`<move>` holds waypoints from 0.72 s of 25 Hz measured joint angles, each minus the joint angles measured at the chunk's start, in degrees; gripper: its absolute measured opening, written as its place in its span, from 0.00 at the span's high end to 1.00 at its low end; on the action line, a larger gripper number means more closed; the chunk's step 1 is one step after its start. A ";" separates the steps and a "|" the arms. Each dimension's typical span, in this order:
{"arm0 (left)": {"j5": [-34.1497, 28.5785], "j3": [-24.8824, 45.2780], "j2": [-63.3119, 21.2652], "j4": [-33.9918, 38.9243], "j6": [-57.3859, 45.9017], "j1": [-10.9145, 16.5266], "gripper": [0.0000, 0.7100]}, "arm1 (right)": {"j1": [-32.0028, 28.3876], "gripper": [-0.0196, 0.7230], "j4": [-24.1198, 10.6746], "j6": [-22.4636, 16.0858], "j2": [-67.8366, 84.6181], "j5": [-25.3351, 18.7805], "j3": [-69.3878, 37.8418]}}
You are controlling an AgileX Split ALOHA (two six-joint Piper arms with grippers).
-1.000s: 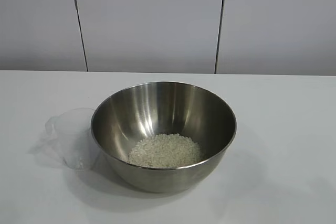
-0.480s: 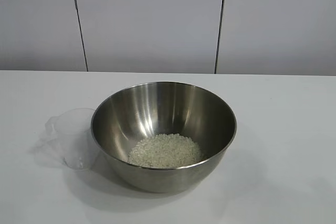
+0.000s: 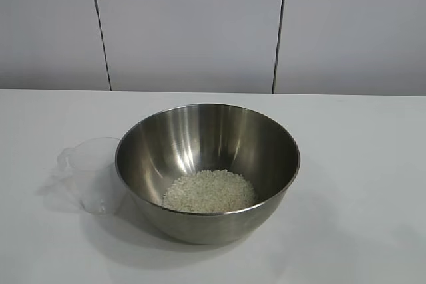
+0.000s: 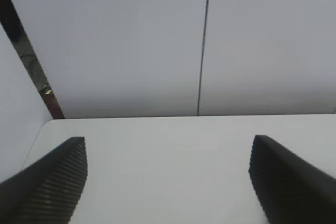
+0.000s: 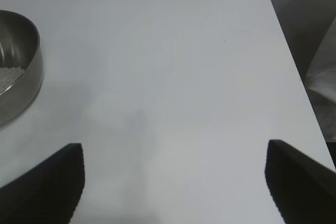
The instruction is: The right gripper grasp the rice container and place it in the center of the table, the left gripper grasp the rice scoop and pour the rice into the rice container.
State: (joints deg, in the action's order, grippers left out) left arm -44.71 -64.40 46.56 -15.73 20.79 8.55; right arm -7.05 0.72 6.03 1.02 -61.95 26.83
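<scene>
While nothing lies between them, the jaws of the left gripper (image 4: 168, 182) are spread wide and released, two ribbed black fingers (image 4: 52, 182) being seen at either side of the left wrist view above a bare stretch of the white counter (image 4: 168, 150). Beyond that stretch a pale panelled wall (image 4: 131, 40) with a dark vertical seam is seen, and a rounded corner of the counter is shown at one side. Neither bowl nor cup is caught in this view.

The jaws of the right gripper (image 5: 176, 182) are likewise held apart with nothing grasped, above bare counter. Off to one side in the right wrist view, well apart from these jaws, part of the rice container (image 5: 23, 77) is seen, with a patch of white grains inside it. A rounded counter corner is seen at the far side.

From the exterior view neither arm can be seen. The rice container (image 3: 208, 139), a wide shiny steel bowl, is set upright near the middle of the counter (image 3: 359, 164). A low heap of rice (image 3: 209, 191) is gathered at its bottom, slightly towards the nearer wall. The rice scoop (image 3: 93, 174), a small clear plastic cup, is stood upright on the counter just beside the bowl, on the left arm's side; whether the two are touching cannot be told. Its short tab handle is turned away from the bowl. No grains can be made out in it.
</scene>
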 joint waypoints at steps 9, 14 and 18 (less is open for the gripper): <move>-9.00 15.27 -22.53 25.31 -21.97 -6.59 0.15 | 0.00 0.11 0.00 0.00 0.00 0.00 0.00; -11.69 24.36 -35.89 26.03 -25.46 -9.58 0.15 | 0.00 0.11 0.00 0.00 0.00 0.00 0.00; -15.66 29.36 -41.84 26.18 -29.09 -9.93 0.15 | 0.00 0.11 0.00 0.00 0.00 0.00 0.00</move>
State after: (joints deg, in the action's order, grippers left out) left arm -60.37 -35.04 4.72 10.45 -8.30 -1.38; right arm -7.05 0.72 6.03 1.02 -61.95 26.83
